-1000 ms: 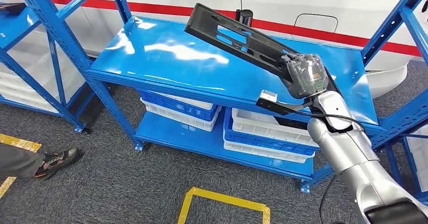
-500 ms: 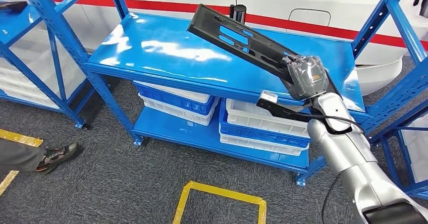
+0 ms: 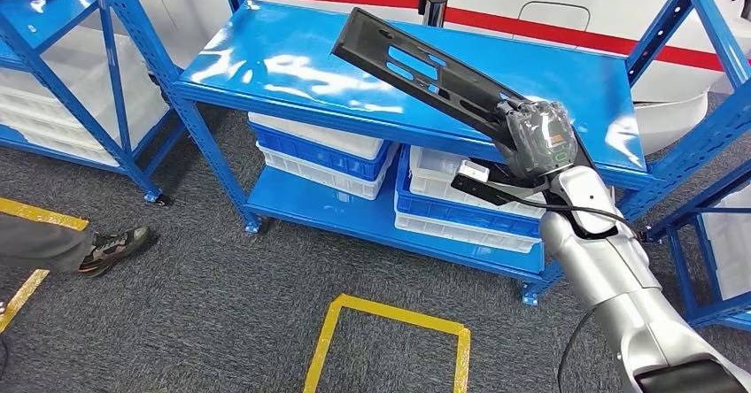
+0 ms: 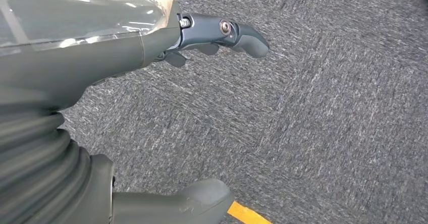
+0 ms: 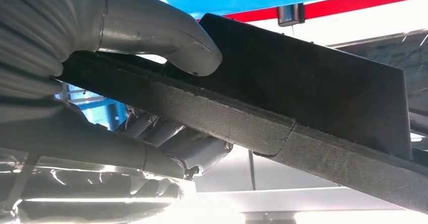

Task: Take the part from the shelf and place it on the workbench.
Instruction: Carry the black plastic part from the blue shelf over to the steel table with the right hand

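Head view: right robot hand clamped on long black slotted plastic part, lifted above glossy blue metal shelf; best kept level, clear of uprights.

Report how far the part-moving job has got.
Done: the right hand grips the long black part and holds it tilted above the blue shelf, clear of its top. In hand: carrying it. Left: setting it on the workbench, which these pictures don't show. The left hand holds nothing, over the grey carpet.
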`<action>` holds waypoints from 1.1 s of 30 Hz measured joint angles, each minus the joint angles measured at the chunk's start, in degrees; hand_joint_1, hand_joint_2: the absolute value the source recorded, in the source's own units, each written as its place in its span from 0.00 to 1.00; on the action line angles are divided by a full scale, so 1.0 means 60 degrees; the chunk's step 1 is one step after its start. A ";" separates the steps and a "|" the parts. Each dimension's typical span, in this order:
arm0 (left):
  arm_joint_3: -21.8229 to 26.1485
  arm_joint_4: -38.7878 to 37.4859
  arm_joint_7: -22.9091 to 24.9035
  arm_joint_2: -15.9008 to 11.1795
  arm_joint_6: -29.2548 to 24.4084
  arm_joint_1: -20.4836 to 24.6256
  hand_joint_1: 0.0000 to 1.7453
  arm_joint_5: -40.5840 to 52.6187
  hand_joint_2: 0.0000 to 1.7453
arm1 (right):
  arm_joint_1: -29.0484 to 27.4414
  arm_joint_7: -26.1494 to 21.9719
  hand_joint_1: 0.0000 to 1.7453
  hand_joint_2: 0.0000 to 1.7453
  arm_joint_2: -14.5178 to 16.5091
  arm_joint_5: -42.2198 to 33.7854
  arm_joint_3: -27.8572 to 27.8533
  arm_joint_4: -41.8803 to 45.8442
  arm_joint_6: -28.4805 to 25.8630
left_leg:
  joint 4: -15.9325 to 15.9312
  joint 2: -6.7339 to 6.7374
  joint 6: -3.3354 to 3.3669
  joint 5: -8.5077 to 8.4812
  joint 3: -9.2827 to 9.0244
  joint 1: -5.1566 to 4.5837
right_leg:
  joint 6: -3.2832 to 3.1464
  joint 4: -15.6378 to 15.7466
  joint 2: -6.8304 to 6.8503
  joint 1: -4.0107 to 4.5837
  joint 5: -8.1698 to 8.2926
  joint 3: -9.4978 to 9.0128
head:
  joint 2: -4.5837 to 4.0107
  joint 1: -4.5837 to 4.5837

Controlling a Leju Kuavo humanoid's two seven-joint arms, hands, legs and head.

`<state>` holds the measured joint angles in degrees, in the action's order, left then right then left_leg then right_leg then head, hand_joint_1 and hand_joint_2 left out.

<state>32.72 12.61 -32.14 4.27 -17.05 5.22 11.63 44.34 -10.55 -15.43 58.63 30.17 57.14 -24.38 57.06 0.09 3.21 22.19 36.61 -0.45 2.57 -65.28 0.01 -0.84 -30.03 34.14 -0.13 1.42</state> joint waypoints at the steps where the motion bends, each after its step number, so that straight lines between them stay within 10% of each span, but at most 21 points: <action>1: 0.0000 -0.0001 0.0001 0.0008 0.0021 0.0002 0.00 0.0028 1.00 | -0.0022 0.0017 0.93 1.00 0.0001 0.0015 -0.0026 0.0010 0.0000 | 0.0056 0.0001 -0.0075 -0.0164 0.0198 -0.0017 | 0.0046 0.0708 -0.0009 0.0026 0.0101 -0.0559 | 0.0000 -0.0005; 4: -0.0001 -0.0005 0.0001 -0.0014 0.0031 -0.0006 0.00 0.0070 1.00 | -0.0059 0.0055 0.93 1.00 0.0015 0.0067 -0.0072 0.0026 0.0002 | 0.0194 -0.0027 -0.0249 -0.0242 0.0427 -0.0022 | -0.0195 0.1343 -0.0013 -0.0016 0.0106 -0.0816 | 0.0000 -0.0003; 8: -0.0004 -0.0014 0.0005 -0.0025 0.0032 -0.0017 0.00 0.0086 1.00 | -0.0078 0.0061 0.93 1.00 0.0055 0.0123 -0.0107 0.0026 0.0001 | 0.1386 -0.0046 -0.0449 0.1033 0.0829 0.0086 | -0.0484 0.1345 0.0034 -0.0070 0.0405 -0.0565 | 0.0000 0.0006; 11: -0.0004 -0.0014 0.0008 -0.0027 0.0033 -0.0010 0.00 0.0096 1.00 | -0.0081 0.0065 0.93 1.00 0.0088 0.0146 -0.0137 0.0027 -0.0002 | 0.2809 -0.0044 -0.0576 0.1576 0.0991 0.0197 | -0.0475 0.1331 0.0038 -0.0047 0.0674 -0.0244 | 0.0000 0.0003; 13: -0.0004 -0.0014 0.0008 -0.0025 0.0034 0.0006 0.00 0.0107 1.00 | -0.0087 0.0067 0.93 1.00 0.0090 0.0146 -0.0169 0.0036 -0.0002 | 0.2517 -0.0041 -0.0596 0.1146 0.0486 0.0265 | -0.0410 0.1308 0.0035 -0.0049 0.0840 -0.0026 | 0.0000 0.0004; 16: -0.0004 -0.0015 0.0006 -0.0026 0.0033 0.0072 0.00 0.0117 1.00 | -0.0075 0.0081 0.93 1.00 0.0076 0.0137 -0.0283 0.0109 -0.0008 | 0.0732 -0.0066 -0.0534 0.1025 -0.0858 0.0273 | -0.0231 0.1283 0.0046 -0.0030 0.1058 0.0194 | 0.0000 -0.0006; 19: -0.0005 -0.0016 -0.0001 -0.0024 0.0025 0.0095 0.00 0.0136 1.00 | -0.0099 0.0088 0.93 1.00 0.0051 0.0097 -0.0364 0.0153 -0.0016 | 0.0099 -0.0067 -0.0314 0.1033 -0.1068 0.0160 | 0.0010 0.1323 0.0079 -0.0033 0.1290 0.0335 | 0.0000 -0.0024; 22: -0.0003 -0.0021 -0.0003 -0.0016 0.0016 0.0091 0.00 0.0138 1.00 | -0.0216 0.0064 0.93 1.00 0.0006 0.0067 -0.0422 0.0155 -0.0016 | -0.0032 -0.0014 0.0009 0.0657 -0.0795 0.0117 | -0.0018 0.0718 0.0057 -0.0050 0.0704 0.0697 | 0.0000 -0.0049; 25: 0.0000 -0.0021 -0.0003 -0.0026 0.0015 0.0091 0.00 0.0138 1.00 | -0.0269 0.0060 0.93 1.00 -0.0014 0.0043 -0.0464 0.0155 -0.0016 | -0.0026 -0.0006 0.0117 0.0323 -0.0362 0.0043 | -0.0107 -0.1114 0.0038 -0.0046 -0.0351 0.1161 | 0.0000 -0.0071; 27: 0.0000 -0.0021 -0.0003 -0.0015 0.0017 0.0090 0.00 0.0138 1.00 | -0.0305 0.0060 0.93 1.00 -0.0015 0.0036 -0.0470 0.0155 -0.0016 | -0.0012 -0.0001 0.0111 0.0107 -0.0080 0.0014 | 0.0060 -0.1443 0.0032 -0.0035 -0.0220 0.0950 | 0.0000 -0.0071; 29: 0.0000 -0.0021 -0.0003 0.0002 0.0019 0.0091 0.00 0.0138 1.00 | -0.0318 0.0060 0.93 1.00 -0.0013 0.0038 -0.0479 0.0159 -0.0017 | 0.0019 -0.0002 0.0070 -0.0094 0.0169 -0.0003 | 0.0169 -0.0539 0.0033 -0.0026 0.0110 0.0127 | 0.0000 -0.0068; 31: 0.0000 -0.0021 -0.0003 0.0009 0.0019 0.0092 0.00 0.0139 1.00 | -0.0297 0.0060 0.93 1.00 -0.0011 0.0037 -0.0505 0.0193 -0.0022 | 0.0074 -0.0003 -0.0007 -0.0267 0.0359 -0.0034 | 0.0083 0.0850 0.0025 0.0051 0.0026 -0.0841 | 0.0000 -0.0060; 33: 0.0000 -0.0021 -0.0015 0.0010 0.0022 0.0089 0.00 0.0141 1.00 | -0.0284 0.0060 0.93 1.00 -0.0011 0.0035 -0.0528 0.0231 -0.0026 | 0.0082 -0.0001 -0.0099 -0.0420 0.0450 -0.0055 | -0.0064 0.1536 0.0007 0.0128 -0.0132 -0.1171 | 0.0000 -0.0047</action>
<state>32.72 12.48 -32.22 4.33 -16.92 5.76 12.47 42.64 -10.19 -15.49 58.84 27.00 58.53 -24.54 57.56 0.08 2.62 19.67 39.31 -0.78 2.19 -56.06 0.05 -0.07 -30.82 27.11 -0.13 1.13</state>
